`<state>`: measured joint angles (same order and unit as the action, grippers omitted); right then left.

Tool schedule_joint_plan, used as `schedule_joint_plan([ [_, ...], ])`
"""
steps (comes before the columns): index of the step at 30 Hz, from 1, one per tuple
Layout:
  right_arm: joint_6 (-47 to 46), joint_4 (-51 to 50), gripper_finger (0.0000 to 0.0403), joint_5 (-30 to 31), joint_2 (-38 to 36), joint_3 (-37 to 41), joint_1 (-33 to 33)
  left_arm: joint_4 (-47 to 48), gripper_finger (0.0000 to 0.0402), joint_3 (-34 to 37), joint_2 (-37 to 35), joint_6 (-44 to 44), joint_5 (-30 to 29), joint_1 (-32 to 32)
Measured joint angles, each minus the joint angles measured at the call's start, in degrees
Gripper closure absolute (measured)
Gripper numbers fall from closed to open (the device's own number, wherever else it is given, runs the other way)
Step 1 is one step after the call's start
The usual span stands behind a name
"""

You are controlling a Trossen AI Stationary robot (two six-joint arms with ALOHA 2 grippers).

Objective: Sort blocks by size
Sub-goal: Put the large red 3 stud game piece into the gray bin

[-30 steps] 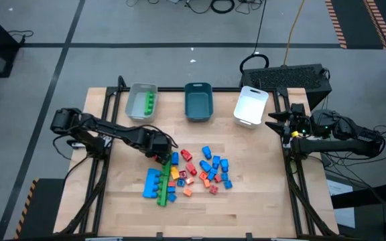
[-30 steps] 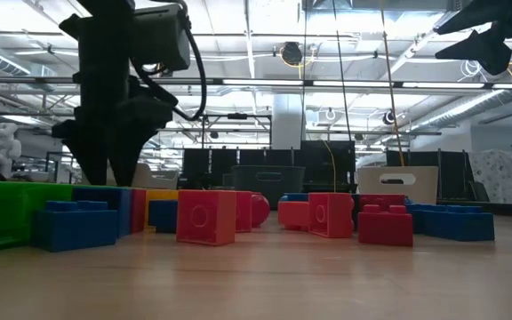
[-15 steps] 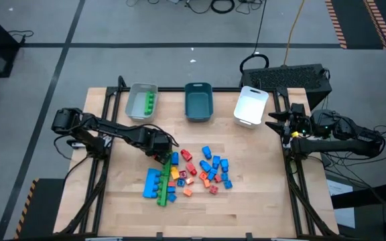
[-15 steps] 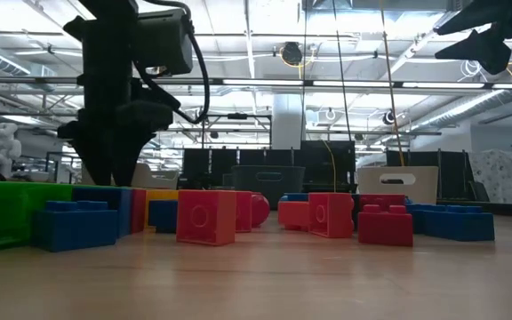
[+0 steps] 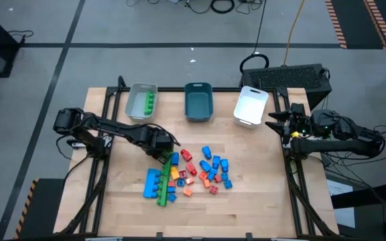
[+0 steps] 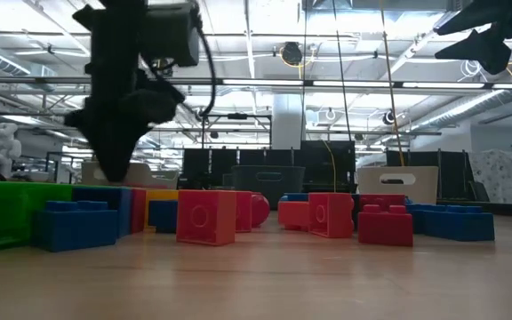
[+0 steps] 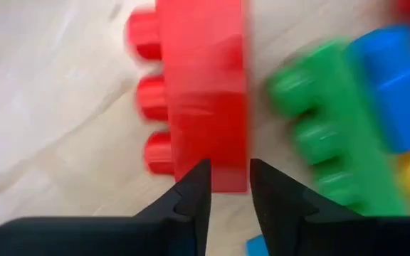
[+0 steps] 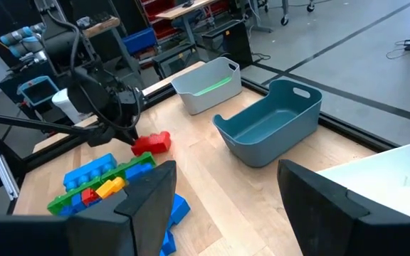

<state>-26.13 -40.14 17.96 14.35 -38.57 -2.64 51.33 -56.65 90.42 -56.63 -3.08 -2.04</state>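
Note:
My left gripper (image 5: 161, 155) points down at the left end of the brick pile (image 5: 196, 173) and is nearly shut above a red brick (image 7: 205, 92) with its studs turned sideways. The right wrist view shows that red brick (image 8: 151, 144) under my left gripper (image 8: 128, 134), beside a long green bar (image 8: 130, 171). That green bar (image 7: 319, 135) and a blue brick (image 7: 397, 85) lie right next to the red one. My right gripper (image 8: 226, 206) hangs open and high at the table's right edge, near the white tray (image 5: 251, 106). My left gripper has one end of the red brick below its two fingers, which come from above and point down. One finger (image 7: 194, 195) stands in front of the brick's body.
Three trays stand along the far edge: a grey one (image 5: 141, 102) holding a green brick (image 5: 150, 102), a teal one (image 5: 198, 102) and the white one. Blue, red, orange and yellow bricks are scattered mid-table. Bare wood lies at the near edge and on both sides.
My left gripper has nearly shut: its two spread fingers in the low view have come together to one point. It has then risen a little above the bricks.

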Motion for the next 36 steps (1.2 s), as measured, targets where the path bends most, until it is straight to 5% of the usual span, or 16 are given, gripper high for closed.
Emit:
schedule_joint_plan([
  [12, -0.2, 0.0, 0.0165, 0.0, 0.0, 0.0, 0.0, 1.0, 0.0312, -2.2, 0.0, 2.1, 2.4, 1.0],
  [25, 0.0, 0.0, 0.0165, 0.0, 0.0, 0.0, 0.0, 3.1, 0.0144, -2.3, 0.2, 4.8, 4.0, 1.4],
  [36, -0.2, 0.0, 0.0165, 0.0, 0.0, 0.0, 0.0, 3.1, 0.0062, -1.1, 5.2, 5.1, 3.3, 2.1],
])
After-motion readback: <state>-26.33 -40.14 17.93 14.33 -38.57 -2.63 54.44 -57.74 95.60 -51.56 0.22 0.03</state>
